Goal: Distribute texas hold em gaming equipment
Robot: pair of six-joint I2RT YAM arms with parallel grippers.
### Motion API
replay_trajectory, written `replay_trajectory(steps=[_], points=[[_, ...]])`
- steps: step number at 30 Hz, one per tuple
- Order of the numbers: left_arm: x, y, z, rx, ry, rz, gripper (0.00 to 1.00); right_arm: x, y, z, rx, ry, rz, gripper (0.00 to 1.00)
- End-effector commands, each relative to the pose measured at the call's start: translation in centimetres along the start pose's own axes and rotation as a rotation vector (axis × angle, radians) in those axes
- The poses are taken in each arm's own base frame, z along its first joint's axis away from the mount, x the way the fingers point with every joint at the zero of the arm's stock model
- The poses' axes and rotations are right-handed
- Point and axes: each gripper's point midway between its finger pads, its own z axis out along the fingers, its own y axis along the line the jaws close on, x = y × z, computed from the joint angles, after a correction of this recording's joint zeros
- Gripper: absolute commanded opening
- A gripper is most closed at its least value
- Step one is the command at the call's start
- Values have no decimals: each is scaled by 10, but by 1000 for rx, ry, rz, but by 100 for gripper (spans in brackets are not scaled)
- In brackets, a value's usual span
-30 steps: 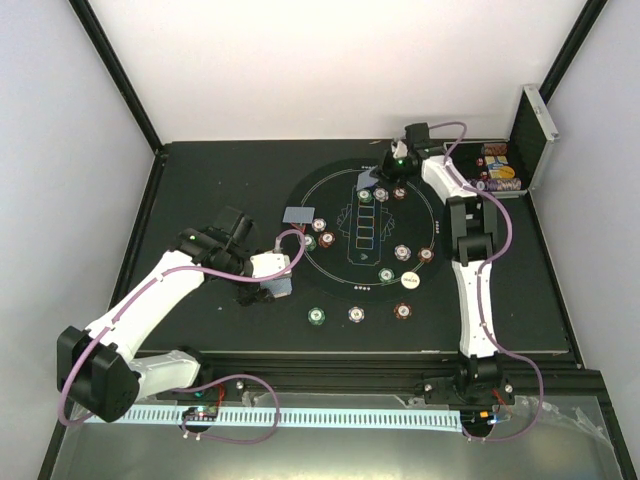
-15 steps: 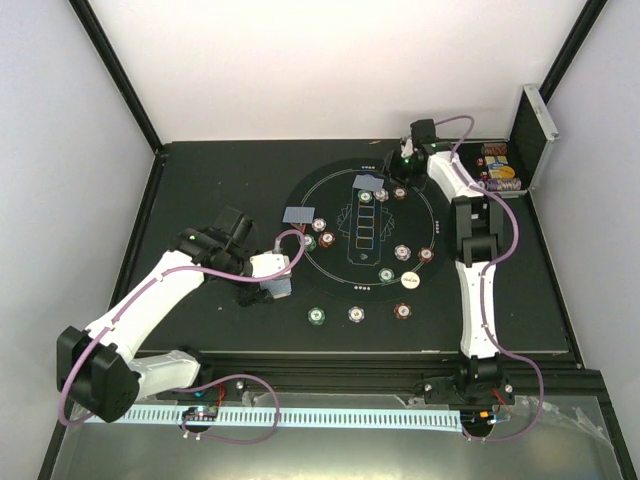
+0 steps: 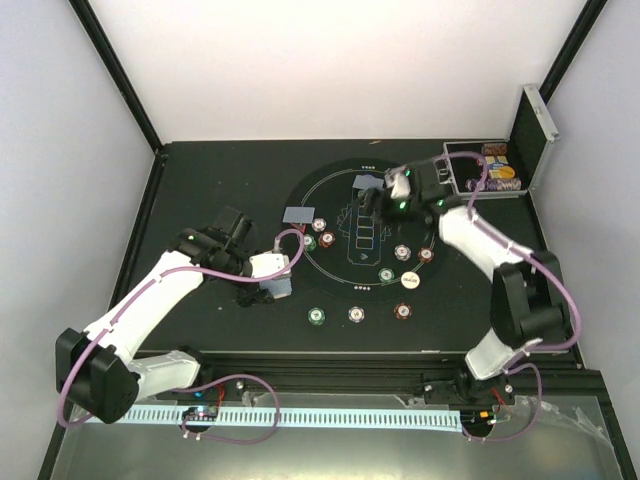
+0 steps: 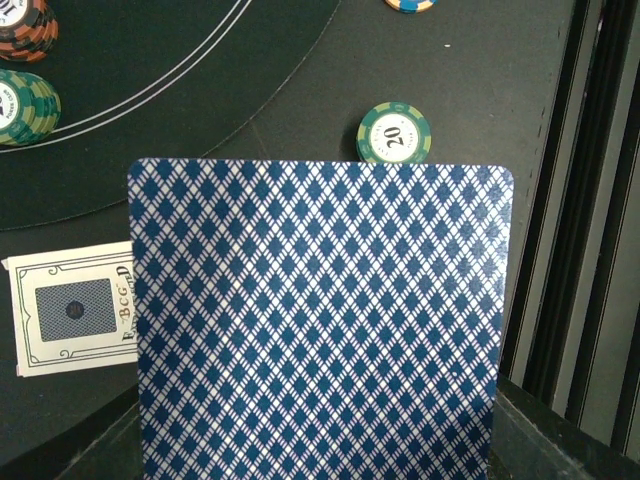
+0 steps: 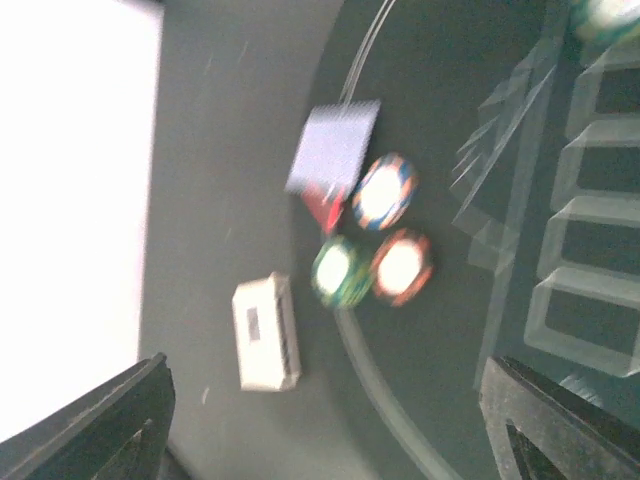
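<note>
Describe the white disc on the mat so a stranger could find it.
Find the round black mat in the middle of the table. At its near right edge lies the white disc. Unlike the chips beside it, it has no coloured rim.

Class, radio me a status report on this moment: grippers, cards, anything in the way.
Left gripper shut on card, beside mat. Right gripper open, empty, over mat. Green 20 chip lies just beyond card.

Blurry. Card [image 5: 335,145] touching red triangle [image 5: 325,207], three chips [image 5: 385,192] clustered just beside, white box [image 5: 265,332] near on dark mat [image 5: 450,400].
</note>
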Motion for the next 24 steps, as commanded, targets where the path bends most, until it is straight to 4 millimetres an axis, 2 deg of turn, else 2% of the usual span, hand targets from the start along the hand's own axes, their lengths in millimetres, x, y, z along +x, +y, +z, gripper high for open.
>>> replay_trajectory(steps=[1,2,5,8,11,17,24], points=[[-19,3,-15,-15,-63,3,1,77,63,3,-255,89,-20,88],[-19,4,-15,-15,-63,1,2,99,67,3,-275,123,-15,88],[-21,4,-15,-15,-69,-2,1,144,92,0,-347,176,-31,90],[-22,5,-15,-12,-73,-5,2,179,110,4,-379,235,-47,90],[-22,5,-14,-11,-72,-8,2,204,123,9,-401,283,-64,90],[-21,6,-14,-13,-67,-9,2,228,142,21,-443,349,-75,89],[-21,5,-15,-17,-67,-2,2,241,155,38,-461,410,-79,83]])
